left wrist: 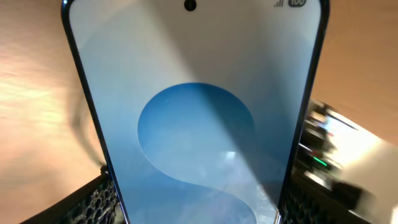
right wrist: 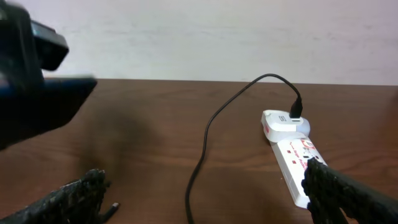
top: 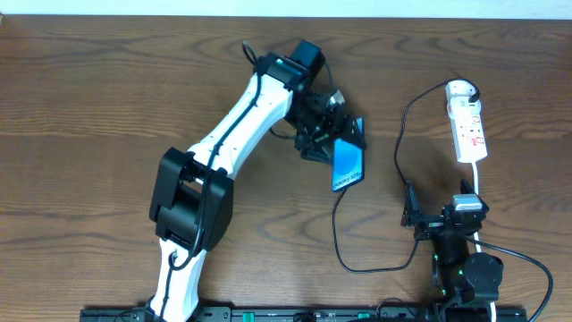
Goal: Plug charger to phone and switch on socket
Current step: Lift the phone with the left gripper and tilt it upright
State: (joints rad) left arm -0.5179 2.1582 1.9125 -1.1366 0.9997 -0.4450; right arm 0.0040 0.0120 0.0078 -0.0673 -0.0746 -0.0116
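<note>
Mid-table, hold phone point(top: 349, 164) clamped steady in left gripper point(left wrist: 199, 199); keep right gripper point(right wrist: 200, 177) still, fingers apart and empty, clear of charger point(top: 338, 233) cable.

My left gripper point(top: 331, 134) holds the slim cyan-screened phone point(top: 349, 164); a thin black cable point(top: 334, 224) loops from its loose end on the table to the white power strip point(top: 469, 125).

A dark wood-grain table point(top: 89, 89) fills the view; behind it, seemingly, a pale plain wall point(right wrist: 199, 37).
</note>
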